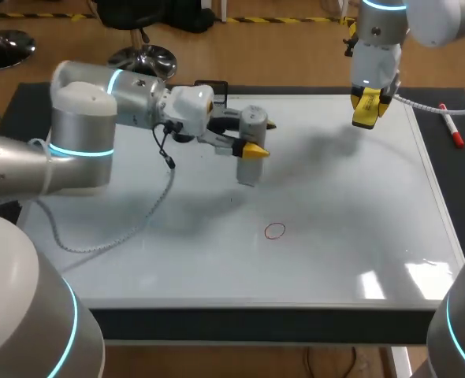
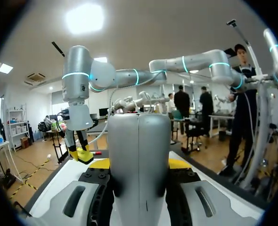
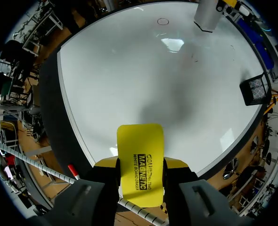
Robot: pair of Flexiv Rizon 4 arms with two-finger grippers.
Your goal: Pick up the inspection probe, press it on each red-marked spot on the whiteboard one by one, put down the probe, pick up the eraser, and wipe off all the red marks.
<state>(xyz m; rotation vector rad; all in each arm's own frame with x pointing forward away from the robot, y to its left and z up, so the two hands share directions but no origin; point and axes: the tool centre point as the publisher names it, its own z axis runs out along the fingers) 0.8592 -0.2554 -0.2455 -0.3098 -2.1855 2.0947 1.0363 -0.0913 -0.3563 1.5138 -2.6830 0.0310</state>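
The whiteboard (image 1: 358,236) lies flat on the table, with a dark mat (image 1: 445,110) showing at its far and right edges. One red circle (image 1: 274,231) is drawn on the board near its middle, a little toward the near side.

The left arm comes in from the left and reaches over the far-middle of the board. The left gripper (image 1: 258,138) is closed on the probe (image 1: 251,157), a grey cylinder standing upright, with one yellow-tipped finger on each side of its upper part. In the left wrist view the probe (image 2: 139,160) fills the gap between the fingers (image 2: 177,163). Its lower end is well above the board's surface, to the far left of the red circle and apart from it.

The right gripper (image 1: 369,101) hangs above the far right part of the board, pointing down. It grips the yellow eraser (image 1: 365,116), which sticks out beyond the fingertips. In the right wrist view the eraser (image 3: 140,155) sits clamped between the two fingers (image 3: 108,165), held above the whiteboard (image 3: 129,70), and the red circle (image 3: 163,21) and the probe (image 3: 207,16) show well ahead of it.

A red-capped marker (image 1: 451,126) lies on the mat just beyond the board's right edge. A black mesh box (image 3: 254,89) stands at the board's far edge.
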